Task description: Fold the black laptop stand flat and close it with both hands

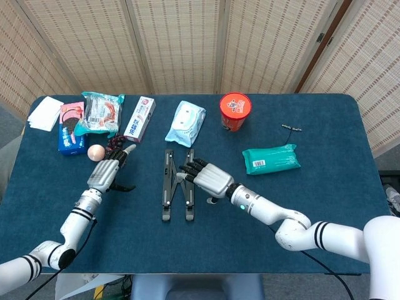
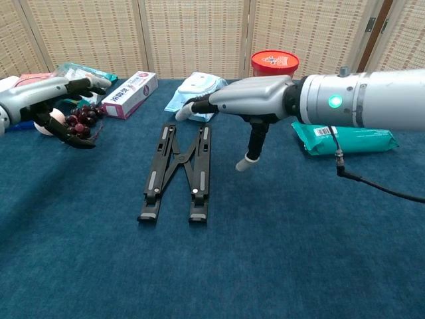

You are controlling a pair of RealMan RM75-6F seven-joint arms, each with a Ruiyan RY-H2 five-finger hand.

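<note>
The black laptop stand [image 1: 177,185] [image 2: 176,171] lies flat on the blue table, its two bars spread in a narrow V joined by cross links. My right hand [image 1: 209,179] [image 2: 247,98] hovers just above and to the right of the stand's right bar. Its fingers stretch out toward the stand's far end, the thumb points down, and it holds nothing. My left hand [image 1: 107,174] [image 2: 45,101] is well to the left of the stand, beside the dark grapes [image 1: 115,149] [image 2: 81,122]. Its fingers are apart and empty.
Along the far side lie white paper [image 1: 45,114], a blue cookie pack [image 1: 71,130], a snack bag [image 1: 102,112], a toothpaste box [image 1: 140,119], a wipes pack [image 1: 185,122] and a red cup [image 1: 235,111]. A green pack [image 1: 270,159] lies right; a peach ball [image 1: 95,152] sits near the grapes.
</note>
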